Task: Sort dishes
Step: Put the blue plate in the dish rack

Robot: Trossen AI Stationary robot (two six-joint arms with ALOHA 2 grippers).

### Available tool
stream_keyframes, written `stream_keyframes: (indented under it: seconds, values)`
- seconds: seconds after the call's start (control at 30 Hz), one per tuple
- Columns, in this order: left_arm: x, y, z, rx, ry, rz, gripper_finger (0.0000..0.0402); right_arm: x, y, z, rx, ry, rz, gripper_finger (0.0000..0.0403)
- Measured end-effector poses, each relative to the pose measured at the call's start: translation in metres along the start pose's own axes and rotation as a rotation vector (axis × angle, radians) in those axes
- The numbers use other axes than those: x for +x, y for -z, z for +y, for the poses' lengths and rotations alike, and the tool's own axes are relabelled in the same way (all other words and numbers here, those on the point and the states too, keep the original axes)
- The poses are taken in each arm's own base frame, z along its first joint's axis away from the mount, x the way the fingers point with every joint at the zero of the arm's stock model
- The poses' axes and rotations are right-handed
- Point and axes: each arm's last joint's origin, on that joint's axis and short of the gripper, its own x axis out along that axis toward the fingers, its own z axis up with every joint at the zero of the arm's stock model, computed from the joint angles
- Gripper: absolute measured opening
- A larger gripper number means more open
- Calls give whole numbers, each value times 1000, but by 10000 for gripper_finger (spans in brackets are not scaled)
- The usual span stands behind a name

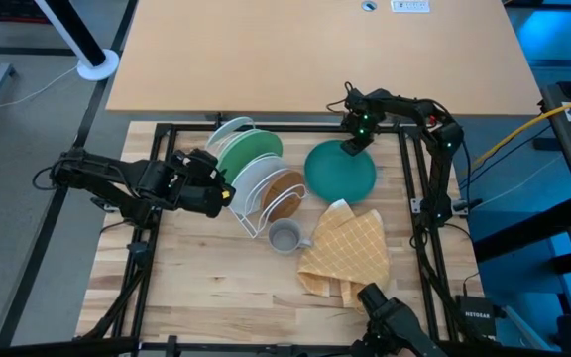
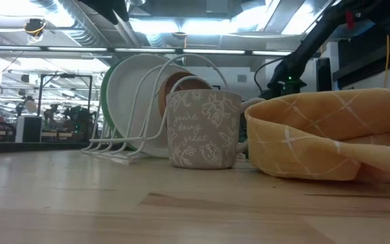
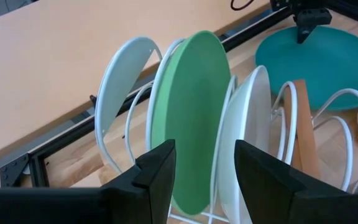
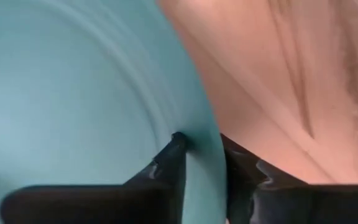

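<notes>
A large dark teal plate [image 1: 340, 171] lies flat on the wooden table, right of a white wire rack [image 1: 254, 220]. In the rack, standing on edge, are a white plate [image 1: 228, 131], a green plate [image 3: 191, 118], another white plate [image 3: 244, 137] and a smaller brown wooden plate [image 3: 303, 130]. My right gripper [image 1: 353, 147] points down at the teal plate's far rim and is closing on it. My left gripper [image 3: 204, 155] hovers open at the rack's left side, facing the green and white plates, with nothing between its fingers. My right gripper has the teal plate's far rim [image 4: 210, 134] between its two fingers, one fingertip [image 4: 178, 144] on the plate's upper face and the other outside the edge. The fingers come from above, pointing steeply down. The plate lies on the table.
A grey patterned mug [image 1: 285, 236] stands just in front of the rack. A yellow checked cloth [image 1: 350, 253] lies crumpled near the teal plate's near side. A black frame [image 1: 295, 127] runs along the work area's far edge, close behind my right gripper.
</notes>
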Motion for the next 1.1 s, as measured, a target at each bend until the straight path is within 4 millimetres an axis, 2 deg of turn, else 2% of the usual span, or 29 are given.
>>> stream_keyframes:
  seconds: [0.23, 0.5, 0.77, 1.1]
  values:
    - [0, 0, 0, 2, 0, 0, 155, -9, -1, 2, -20, -20, 28, 27]
    - [0, 0, 0, 2, 0, 0, 155, -40, -8, 5, -37, 40, 61, 25]
    - [0, 0, 0, 3, 0, 0, 155, -92, -18, 10, -45, 181, 50, 21]
    - [2, -1, 1, 19, -12, -2, 155, -179, -17, 25, -51, 341, -63, 18]
